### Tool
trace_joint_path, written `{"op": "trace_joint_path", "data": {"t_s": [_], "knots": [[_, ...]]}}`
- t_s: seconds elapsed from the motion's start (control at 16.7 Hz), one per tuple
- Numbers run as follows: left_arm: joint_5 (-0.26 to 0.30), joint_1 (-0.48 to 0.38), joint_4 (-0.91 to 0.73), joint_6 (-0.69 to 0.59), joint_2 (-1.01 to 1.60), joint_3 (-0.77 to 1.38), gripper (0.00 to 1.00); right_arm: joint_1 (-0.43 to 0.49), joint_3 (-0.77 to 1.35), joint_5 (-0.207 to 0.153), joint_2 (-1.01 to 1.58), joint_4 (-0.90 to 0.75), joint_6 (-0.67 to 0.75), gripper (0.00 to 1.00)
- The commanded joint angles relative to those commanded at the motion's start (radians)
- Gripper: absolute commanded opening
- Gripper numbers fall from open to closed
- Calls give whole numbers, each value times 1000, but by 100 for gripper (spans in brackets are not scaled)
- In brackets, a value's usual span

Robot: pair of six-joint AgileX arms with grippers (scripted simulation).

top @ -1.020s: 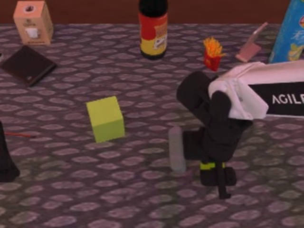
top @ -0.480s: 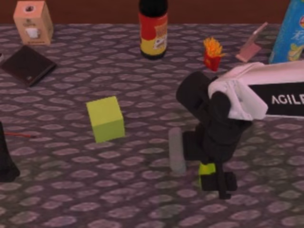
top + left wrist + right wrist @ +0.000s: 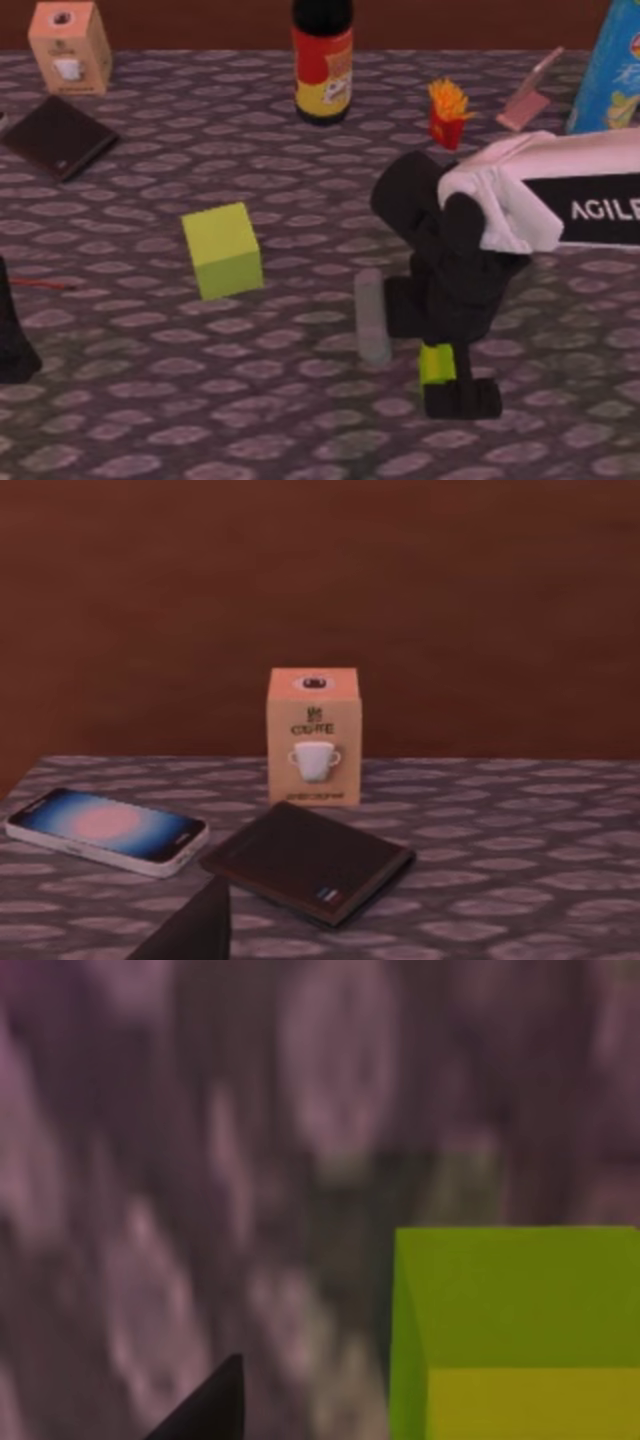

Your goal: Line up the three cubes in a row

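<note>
The right hand (image 3: 452,385) is open beside a small matte yellow-green cube (image 3: 437,362) near the desk's (image 3: 150,420) right front, open surface all around. The large matte yellow-green cube (image 3: 222,250) sits well left. The left arm (image 3: 12,330) rests at the left edge.

My right arm reaches in from the right edge of the top view, its white forearm bent down over the right half of the bench. My right claw (image 3: 452,385) points downward, low near the front. My left arm is parked at the left edge.
</note>
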Motion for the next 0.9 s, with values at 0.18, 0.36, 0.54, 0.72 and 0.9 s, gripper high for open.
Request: {"op": "trace_joint_path", "data": {"t_s": [0.18,0.36,0.54,0.72,0.9], "knots": [[0,0,0,0,0,0,100,-1,3,0,-2,-4,-1,100],[0,0,0,0,0,0,100,1,51,-1,-30,-76,-3,100],[0,0,0,0,0,0,100,3,116,-2,-75,-205,-5,100],[0,0,0,0,0,0,100,4,151,-1,-107,-257,-6,100],[0,0,0,0,0,0,100,1,148,-1,-103,-254,-6,100]]}}
